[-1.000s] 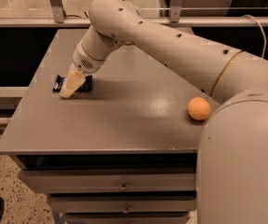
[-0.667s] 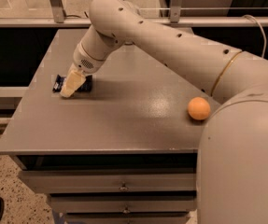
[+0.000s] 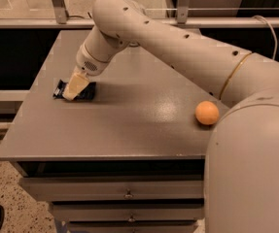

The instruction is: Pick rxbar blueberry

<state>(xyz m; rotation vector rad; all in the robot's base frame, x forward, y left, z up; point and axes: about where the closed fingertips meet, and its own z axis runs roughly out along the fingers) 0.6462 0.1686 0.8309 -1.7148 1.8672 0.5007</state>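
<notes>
Near the tabletop's (image 3: 129, 130) left edge, the gripper (image 3: 75, 87) pressed onto the rxbar (image 3: 88, 91), directly beneath it, long axis parallel to the front edge, though whether the jaws were clenched or released could not be told.

Smooth pale plastic end effector (image 3: 71, 94) on rxbar blueberry (image 3: 87, 91); table (image 3: 129, 125) satin grey.

The pale cream gripper (image 3: 74, 87) sits over the dark blue bar (image 3: 87, 91) on the left of the bench (image 3: 129, 130), which is plain grey. The ball (image 3: 207, 113) is orange. The arm (image 3: 178, 42) is off-white with a gold band. The floor (image 3: 3, 188) is pale with dark speckles.
</notes>
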